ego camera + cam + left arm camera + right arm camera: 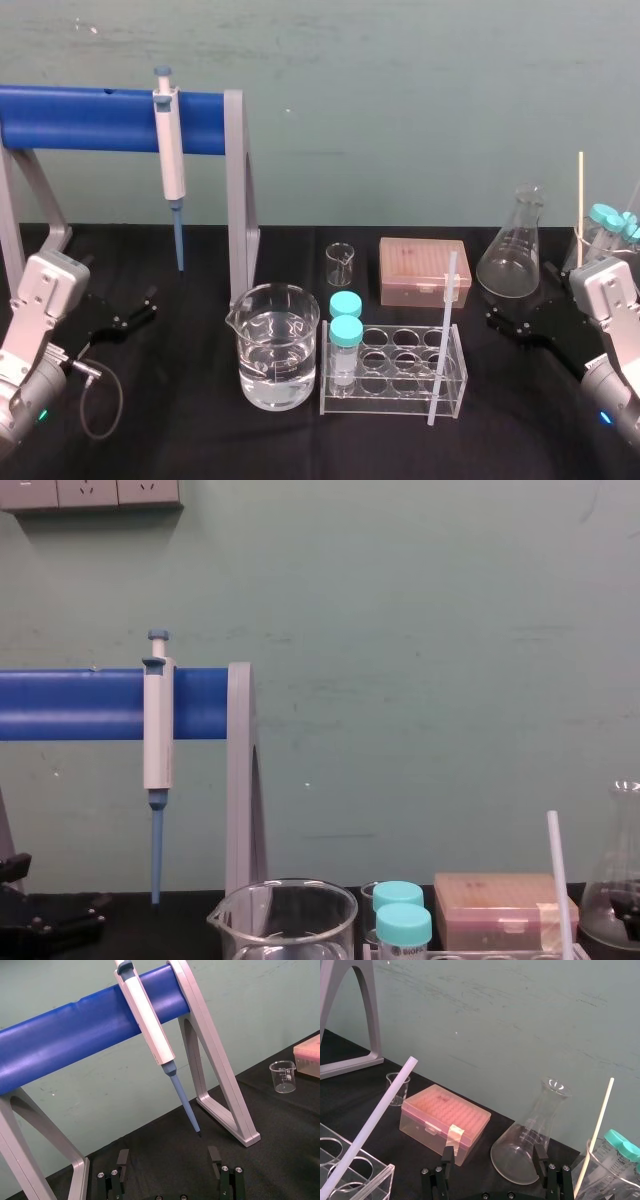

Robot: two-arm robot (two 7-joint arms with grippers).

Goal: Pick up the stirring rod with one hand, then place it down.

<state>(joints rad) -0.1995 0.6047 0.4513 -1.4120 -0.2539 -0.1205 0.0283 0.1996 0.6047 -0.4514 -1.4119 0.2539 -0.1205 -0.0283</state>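
Stirring rod stands tilted at the right end of the clear rack. Its upper end is in front of the pink box and its lower end is at the rack's front edge near the table. Whether that lower end touches the table cannot be told. In the right wrist view the rod crosses over the rack's top edge, and in the chest view its upper part rises beside the pink box. Neither gripper touches the rod. Right gripper is low over the table on the right side, just in front of the flask and well apart from the rod. Its fingers are spread wide with nothing between them. Left gripper is low over the table on the left side, below the blue bar and well left of the large beaker. Its fingers are likewise spread wide and hold nothing. Pipette hangs upright from the blue bar, tip down. Large beaker holds clear liquid and stands just beside the rack's left end. Two capped tubes stand upright in the rack's left compartments. Small beaker stands behind the rack, left of the pink box.
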